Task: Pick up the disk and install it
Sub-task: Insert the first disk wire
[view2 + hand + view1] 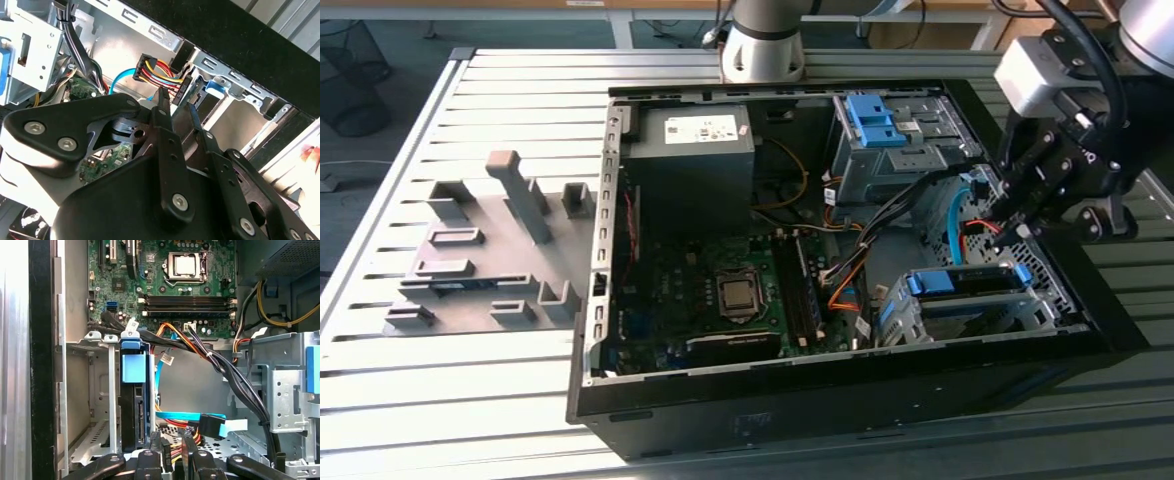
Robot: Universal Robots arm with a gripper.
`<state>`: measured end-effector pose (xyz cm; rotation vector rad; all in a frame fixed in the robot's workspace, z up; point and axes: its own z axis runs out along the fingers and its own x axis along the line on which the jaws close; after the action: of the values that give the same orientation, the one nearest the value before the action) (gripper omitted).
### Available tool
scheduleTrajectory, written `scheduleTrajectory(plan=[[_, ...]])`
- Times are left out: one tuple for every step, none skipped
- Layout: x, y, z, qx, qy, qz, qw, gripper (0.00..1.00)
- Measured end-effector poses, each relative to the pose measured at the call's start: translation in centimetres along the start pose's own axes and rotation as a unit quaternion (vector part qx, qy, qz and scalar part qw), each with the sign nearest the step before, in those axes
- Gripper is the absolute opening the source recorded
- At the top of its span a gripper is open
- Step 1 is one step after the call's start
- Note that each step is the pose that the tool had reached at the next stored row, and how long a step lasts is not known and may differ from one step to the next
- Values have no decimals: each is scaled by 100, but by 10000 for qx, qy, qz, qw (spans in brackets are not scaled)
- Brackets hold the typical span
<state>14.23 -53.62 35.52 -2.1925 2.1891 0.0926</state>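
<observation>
Inside the open computer case (854, 390), at the exterior view's right, the pincer (1003, 222) hangs low over the gap between the two drive cages, its black linkage reaching down from the arm's wrist. In the second wrist view the pincer (176, 107) shows its two slim fingers (161, 100) drawn close together, with only a narrow slot between them. The tips sit right at a power connector (150, 72) with red, yellow and black wires, but whether they actually pinch it or merely touch it cannot be told. In the first wrist view the same fingers (189, 447) point at that bundle of coloured wires (172, 447), just beside a flat blue data cable (200, 419).

The disk (132, 410) stands on edge in the lower drive cage (100, 390), already seated in its slot, with its blue bracket (133, 365) at the open end. In the exterior view the disk (967, 283) appears as a blue strip at the top of that cage, near the case's front corner and just below the pincer.

The motherboard (720, 290) lies flat in the case, and a grey power supply box (694, 150) sits behind it. A grey fixture (480, 260) rests on the slatted desk (454, 400), well apart from the case.
</observation>
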Motion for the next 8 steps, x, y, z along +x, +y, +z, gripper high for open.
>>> scheduleTrajectory(plan=[[5, 0, 0, 0, 5, 0, 10000, 31], [16, 0, 3, 0, 6, 0, 10000, 31], [28, -2, 10, 0, 6, -1, 10000, 31], [35, -4, 25, 0, 4, -2, 10000, 31], [39, -4, 42, 0, 5, -5, 10000, 31], [40, -7, 58, -1, 6, -11, 10000, 31], [41, -8, 73, -1, 6, -18, 10000, 31], [42, -8, 83, -2, 6, -26, 10000, 30]])
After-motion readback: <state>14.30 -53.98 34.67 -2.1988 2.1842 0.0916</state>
